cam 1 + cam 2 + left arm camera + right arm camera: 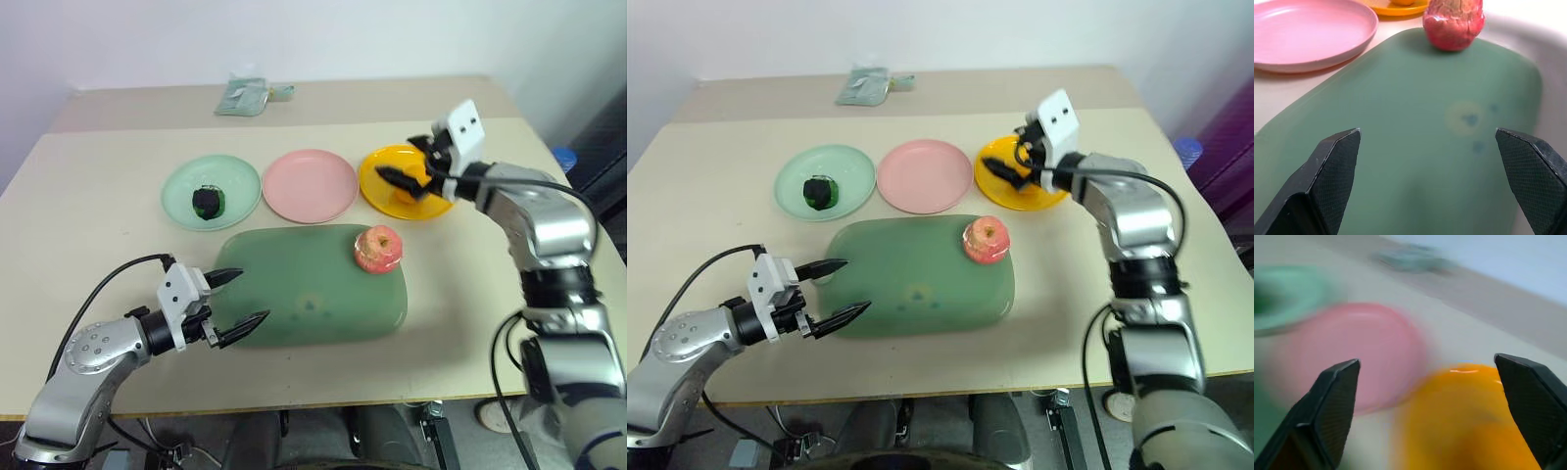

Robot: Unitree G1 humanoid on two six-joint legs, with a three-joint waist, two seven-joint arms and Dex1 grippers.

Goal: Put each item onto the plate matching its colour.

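While the pink-red apple sits upright, stem end up, on the far right corner of the translucent green board, the dark green ball rests on the mint green plate, one of three plates in a row with the bare pink plate and the yellow-orange plate. An orange lump shows at the edge of the left wrist view, on the yellow-orange plate. The right gripper hangs over that plate, arm outstretched, jaws apart and empty. The left gripper hovers low at the board's near left edge, fingers spread wide, holding nothing.
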